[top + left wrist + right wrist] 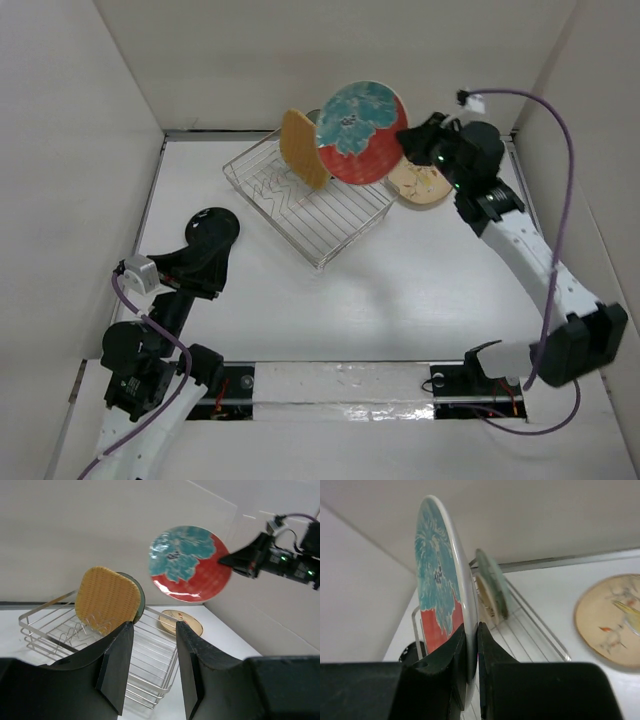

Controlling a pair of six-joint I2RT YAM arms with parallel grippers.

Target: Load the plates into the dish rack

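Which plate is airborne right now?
The red-and-teal plate, pinched on edge by the right gripper, clear of the dish rack. The orange-tan plate stands racked; the beige plate lies flat on the table.

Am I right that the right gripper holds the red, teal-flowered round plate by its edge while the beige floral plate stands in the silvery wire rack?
Not quite: the right gripper does hold the red, teal-flowered round plate by its edge, but the beige floral plate lies flat on the table beside the silvery wire rack, as the right wrist view shows.
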